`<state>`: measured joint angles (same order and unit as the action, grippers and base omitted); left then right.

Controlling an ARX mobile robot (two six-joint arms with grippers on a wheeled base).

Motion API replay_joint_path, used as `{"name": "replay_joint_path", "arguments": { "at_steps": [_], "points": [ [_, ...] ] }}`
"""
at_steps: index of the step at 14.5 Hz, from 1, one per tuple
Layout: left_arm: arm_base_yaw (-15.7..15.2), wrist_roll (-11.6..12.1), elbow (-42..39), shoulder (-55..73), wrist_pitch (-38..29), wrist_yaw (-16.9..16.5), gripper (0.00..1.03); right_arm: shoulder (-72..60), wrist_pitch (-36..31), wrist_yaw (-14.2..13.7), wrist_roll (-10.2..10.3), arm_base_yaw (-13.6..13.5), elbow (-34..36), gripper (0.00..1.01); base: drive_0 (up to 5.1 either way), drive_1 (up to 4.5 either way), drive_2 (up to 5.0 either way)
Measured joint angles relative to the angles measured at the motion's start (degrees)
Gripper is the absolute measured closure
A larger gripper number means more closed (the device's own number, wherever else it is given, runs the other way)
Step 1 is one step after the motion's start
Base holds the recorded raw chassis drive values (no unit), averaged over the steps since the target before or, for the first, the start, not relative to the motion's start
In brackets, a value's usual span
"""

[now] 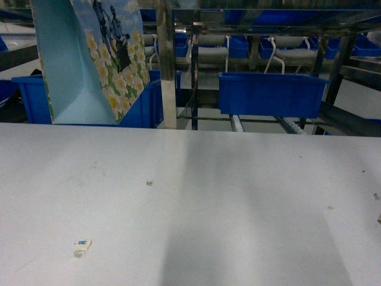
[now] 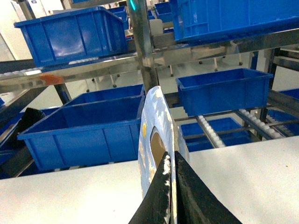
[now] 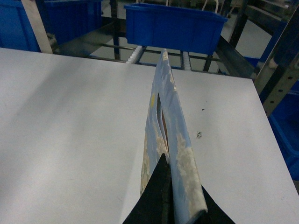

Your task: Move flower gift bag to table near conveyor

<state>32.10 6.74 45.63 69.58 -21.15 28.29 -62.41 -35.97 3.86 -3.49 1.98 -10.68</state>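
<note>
Pinching the bag (image 1: pixel 101 59) rim at 12 o'clock, both grippers (image 2: pixel 171 186) (image 3: pixel 164 186) clamp thin, floppy paper; we lift gently.

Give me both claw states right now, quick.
Left claw: closed, pinching the top edge of the flower gift bag.
Right claw: closed on a thin flowered sheet; looks like a gift bag edge too, but cannot confirm.
</note>
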Motion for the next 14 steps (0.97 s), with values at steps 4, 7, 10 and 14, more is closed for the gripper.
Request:
{"name": "replay_joint_path", "arguments": {
  "at_steps": [4, 7, 10, 14],
  "points": [
    [0.0, 0.0, 0.0, 0.0, 0.0, 0.0, 1.01, -0.7, 1.0, 0.8, 0.0, 1.2, -5.0, 0.99, 0.0, 0.0, 0.0],
    [0.0, 0.0, 0.0, 0.0, 0.0, 0.0, 1.01, -2.6, 1.8, 2.7, -0.7, 3.8, -8.0, 0.99, 0.0, 0.0, 0.0],
    [0.0, 0.0, 0.0, 0.0, 0.0, 0.0, 1.01, -6.5, 1.8, 5.3, -1.3, 5.9, -11.3, 0.99, 0.0, 0.0, 0.0],
    [0.0, 0.0, 0.0, 0.0, 0.0, 0.0, 1.01, -6.1, 1.6, 3.0, -2.0, 5.7, -7.7, 0.99, 0.0, 0.0, 0.0]
  ]
}}
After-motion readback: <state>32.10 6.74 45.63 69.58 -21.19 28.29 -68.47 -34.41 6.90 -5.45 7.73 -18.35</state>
